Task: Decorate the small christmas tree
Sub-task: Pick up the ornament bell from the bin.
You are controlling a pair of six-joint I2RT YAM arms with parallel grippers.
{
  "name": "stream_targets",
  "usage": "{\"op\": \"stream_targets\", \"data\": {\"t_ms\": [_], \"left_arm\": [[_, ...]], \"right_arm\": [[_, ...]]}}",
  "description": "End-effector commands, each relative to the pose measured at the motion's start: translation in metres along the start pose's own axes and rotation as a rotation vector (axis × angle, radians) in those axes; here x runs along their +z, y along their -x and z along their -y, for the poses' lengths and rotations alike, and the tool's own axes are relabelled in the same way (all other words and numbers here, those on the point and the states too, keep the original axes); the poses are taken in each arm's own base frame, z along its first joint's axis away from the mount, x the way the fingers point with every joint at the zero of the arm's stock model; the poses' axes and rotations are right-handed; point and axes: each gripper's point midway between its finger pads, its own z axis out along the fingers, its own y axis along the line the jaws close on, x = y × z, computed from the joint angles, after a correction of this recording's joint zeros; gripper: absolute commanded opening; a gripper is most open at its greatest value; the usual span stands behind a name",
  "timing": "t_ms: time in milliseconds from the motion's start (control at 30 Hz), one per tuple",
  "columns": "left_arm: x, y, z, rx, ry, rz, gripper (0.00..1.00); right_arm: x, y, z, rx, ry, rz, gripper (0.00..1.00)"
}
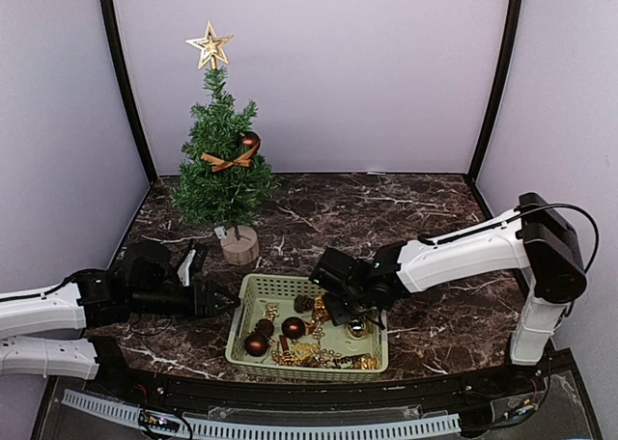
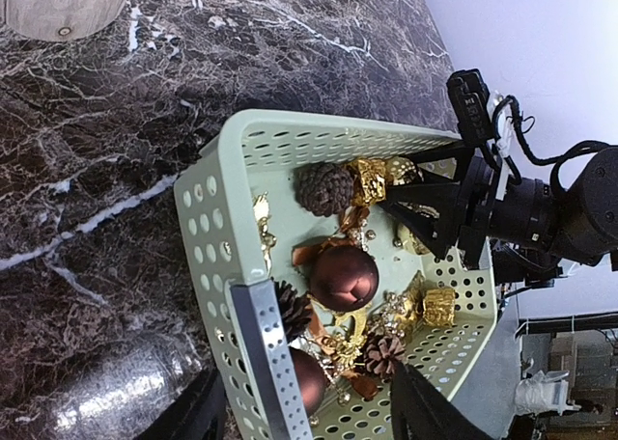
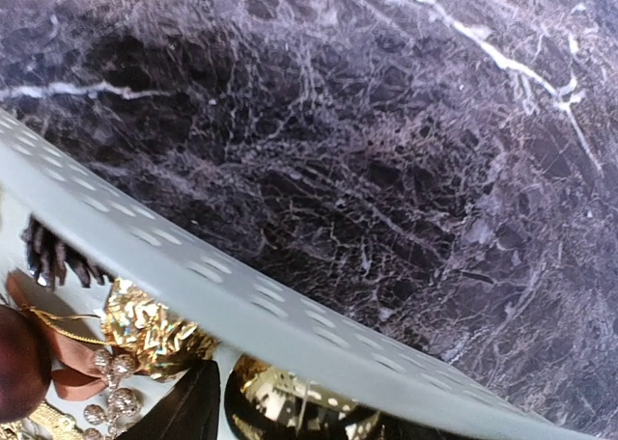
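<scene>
Small christmas tree (image 1: 224, 170) is set upright at the far left of the counter (image 1: 415, 204), on a round wooden stump (image 1: 239, 247). The counter is finished in dark brown marble pattern with white veins, and it is enclosed by pale lilac walls (image 1: 319, 73) joined with black corner strips.

One gold star (image 1: 210, 46) is fixed to the treetop. One orange bow (image 1: 229, 159) and one dark red ball (image 1: 249, 140) are hung in the branches. One small white tag (image 1: 220, 233) is seen by the trunk, but nothing on it can be read.

One pale green perforated basket (image 1: 275, 282) is placed near the middle of the near edge, just near of the stump. Inside it, two dark red balls (image 2: 343, 276), three pine cones (image 2: 323, 187) and two gold-wrapped parcels (image 2: 439, 307) can be counted among loose gold trimmings.

The left end effector (image 1: 214, 300) is held at the basket's left wall. Its fingers (image 2: 425, 411) are spread wide, one outside the wall and one inside.

The right end effector (image 1: 350, 315) is lowered into the right part of the basket. Whether it is spread or pinching something cannot be told.
</scene>
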Motion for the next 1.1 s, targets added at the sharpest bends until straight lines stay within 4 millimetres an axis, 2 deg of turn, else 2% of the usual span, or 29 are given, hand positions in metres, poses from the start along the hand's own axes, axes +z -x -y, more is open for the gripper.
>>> {"op": "stream_targets", "data": {"t_ms": [0, 167, 267, 367, 500, 733, 900, 967, 1067], "left_arm": [[0.001, -0.002, -0.002, 0.014, 0.012, -0.008, 0.61], [-0.001, 0.002, -0.001, 0.027, 0.023, 0.004, 0.6], [-0.007, 0.01, 0.005, 0.061, 0.026, 0.028, 0.61], [-0.02, 0.025, 0.021, 0.145, -0.008, 0.091, 0.61], [-0.045, 0.049, 0.054, 0.261, -0.084, 0.193, 0.61], [-0.075, 0.072, 0.105, 0.394, -0.252, 0.321, 0.62], [-0.074, 0.077, 0.135, 0.42, -0.381, 0.323, 0.64], [-0.07, 0.076, 0.146, 0.438, -0.438, 0.31, 0.64], [-0.059, 0.072, 0.148, 0.448, -0.469, 0.282, 0.65]], "right_arm": [[0.005, 0.005, -0.005, -0.019, 0.014, 0.0, 0.59], [0.001, 0.01, -0.007, -0.02, 0.023, 0.011, 0.5], [-0.016, 0.019, -0.009, -0.001, 0.062, 0.033, 0.48], [-0.044, 0.033, -0.012, 0.037, 0.138, 0.075, 0.47], [-0.092, 0.055, -0.021, 0.086, 0.285, 0.155, 0.47], [-0.156, 0.099, -0.044, 0.137, 0.512, 0.313, 0.45], [-0.203, 0.131, -0.062, 0.151, 0.685, 0.448, 0.45], [-0.214, 0.138, -0.066, 0.141, 0.719, 0.475, 0.45], [-0.222, 0.141, -0.069, 0.135, 0.744, 0.496, 0.45]]}}
